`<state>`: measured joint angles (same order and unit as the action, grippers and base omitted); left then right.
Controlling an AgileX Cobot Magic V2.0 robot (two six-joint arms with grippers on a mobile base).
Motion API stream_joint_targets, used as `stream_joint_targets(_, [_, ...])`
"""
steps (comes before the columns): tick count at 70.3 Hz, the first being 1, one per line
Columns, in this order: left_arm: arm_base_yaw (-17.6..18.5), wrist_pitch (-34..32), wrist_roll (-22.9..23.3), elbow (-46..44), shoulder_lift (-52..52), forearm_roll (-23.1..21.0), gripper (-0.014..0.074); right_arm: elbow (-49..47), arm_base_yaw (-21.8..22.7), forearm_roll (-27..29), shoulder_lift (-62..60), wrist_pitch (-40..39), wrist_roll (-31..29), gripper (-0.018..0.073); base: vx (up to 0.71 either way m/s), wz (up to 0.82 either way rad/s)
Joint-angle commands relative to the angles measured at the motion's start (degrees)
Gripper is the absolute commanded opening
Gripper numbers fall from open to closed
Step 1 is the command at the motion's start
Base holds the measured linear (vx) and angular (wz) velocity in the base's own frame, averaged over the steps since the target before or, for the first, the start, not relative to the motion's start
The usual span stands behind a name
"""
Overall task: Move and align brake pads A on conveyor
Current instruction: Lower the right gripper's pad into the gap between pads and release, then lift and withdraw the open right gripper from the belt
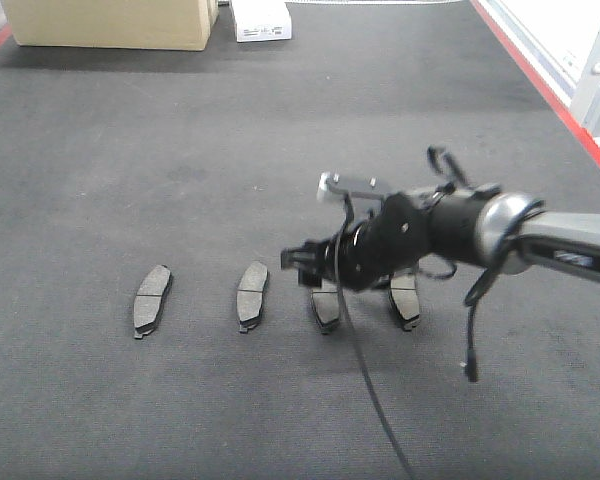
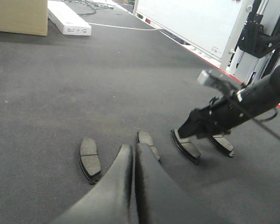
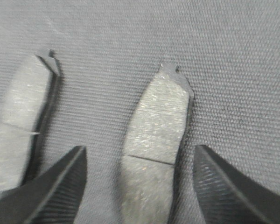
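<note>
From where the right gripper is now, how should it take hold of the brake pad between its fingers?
Grip the brake pad across its narrow width, near the groove at its middle, coming straight down from above. It lies flat on the conveyor, so only its long side edges are free, and the open right gripper already has a finger on either side. The neighbouring pad sits close beside the left finger.

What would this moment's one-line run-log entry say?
right gripper: open, straddling pad | left gripper: shut, empty | pads: four on belt

White box (image 2: 69,19) label print too small; nothing legible
</note>
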<state>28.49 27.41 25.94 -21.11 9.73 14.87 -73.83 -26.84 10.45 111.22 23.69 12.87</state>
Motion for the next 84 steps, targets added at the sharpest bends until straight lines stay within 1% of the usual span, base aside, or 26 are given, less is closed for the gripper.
stream_joint_targets(1, [0.10, -3.93, 0.03, -1.51, 0.67, 0.33, -0.0006, -1.61, 0.03, -2.16, -7.04, -1.91, -0.62, 0.0481, 0.00, 0.00])
stream_joint_targets(12, [0.10, -3.93, 0.03, -1.51, 0.67, 0.33, -0.0006, -0.61, 0.03, -10.45, -14.61, 0.89, -0.61, 0.0437, 0.00, 0.00])
stream_joint_targets(17, [0.10, -3.93, 0.03, -1.51, 0.67, 0.33, -0.0006, 2.66, 0.03, -13.86, -18.68, 0.22, -0.55, 0.0395, 0.00, 0.00])
stream_joint_targets(24, [0.10, -3.93, 0.03, -1.51, 0.67, 0.33, -0.0006, 8.83, 0.03, -15.44, -25.20, -2.15, -0.55, 0.0319, 0.00, 0.00])
stream_joint_targets(29, [0.10, -3.93, 0.03, -1.51, 0.67, 0.33, -0.0006, 13.42, 0.08, -16.00, -30.83, -3.86, -0.55, 0.0246, 0.00, 0.00])
stream_joint_targets(41, [0.10, -3.93, 0.03, -1.51, 0.67, 0.33, -0.0006, 21.90, 0.13, -17.47, -42.22, -4.58, -0.55, 0.0088, 0.00, 0.00])
stream_joint_targets(50, [0.10, -3.93, 0.03, -1.51, 0.67, 0.33, -0.0006, 27.49, 0.13, -17.98, -50.97, -4.58, -0.55, -0.0011, 0.00, 0.00])
stream_joint_targets(71, [0.10, -3.93, 0.03, -1.51, 0.67, 0.33, -0.0006, 42.21, 0.13, -18.35, -74.38, -4.82, -0.94, -0.0006, 0.00, 0.00])
stream_joint_targets(84, [0.10, -3.93, 0.03, -1.51, 0.67, 0.33, -0.0006, 50.68, 0.13, -20.34, -88.65, -4.72, -0.94, -0.0006, 0.00, 0.00])
